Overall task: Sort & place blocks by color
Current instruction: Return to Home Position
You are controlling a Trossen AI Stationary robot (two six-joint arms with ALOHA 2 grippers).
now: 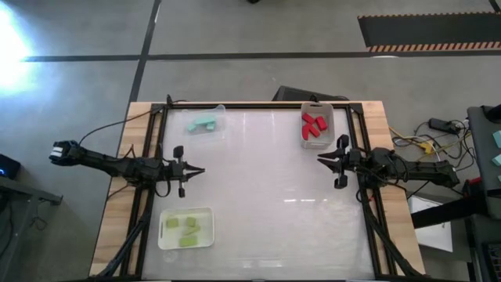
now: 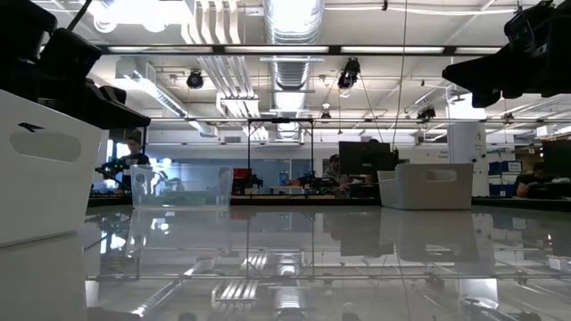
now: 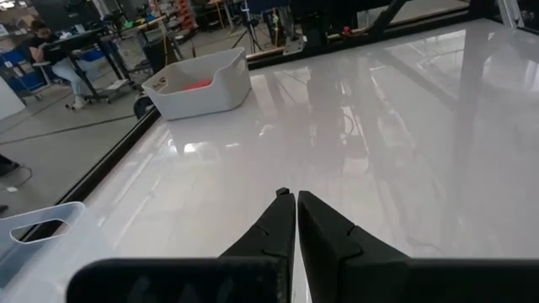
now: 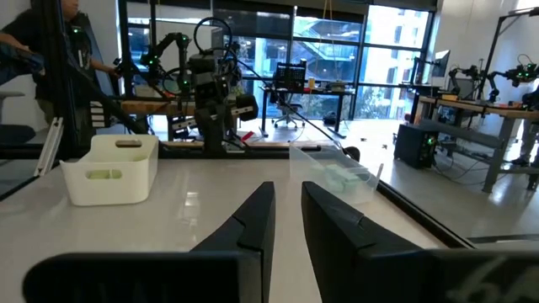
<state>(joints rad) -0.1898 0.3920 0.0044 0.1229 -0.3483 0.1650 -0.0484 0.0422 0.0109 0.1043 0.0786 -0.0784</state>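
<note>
The left hand [image 1: 197, 169] hangs over the table [image 1: 274, 223] at the 9 o'clock side, pointing toward the centre. In the left wrist view its fingers [image 3: 282, 220] are pressed together with only a hairline between them, and they hold nothing. The right hand [image 1: 322, 159] sits opposite at the 3 o'clock side, pointing back toward the left one. Its fingers [image 4: 257, 215] are drawn close with a narrow slit between them and grip nothing. The two hands are well apart, with bare white table between them.

Every block lies in a container, none loose on the table. At 11 o'clock, beyond the left hand, a clear tray [image 1: 221, 119] holds the light teal blocks [image 1: 202, 124]. The right wrist view shows the same teal pieces [image 4: 341, 177] through its clear wall. At 1 o'clock, just beyond the right hand, a gray bin [image 1: 329, 113] holds the red blocks [image 1: 313, 125] in a loose heap. From the left wrist, a patch of red [image 3: 195, 84] shows over its rim. At 7 o'clock, near the left arm, a white tray [image 1: 166, 235] holds the yellow-green blocks [image 1: 189, 229], two of which touch.

In the low view the white tray [image 2: 45, 169] stands nearest, at the left edge.
</note>
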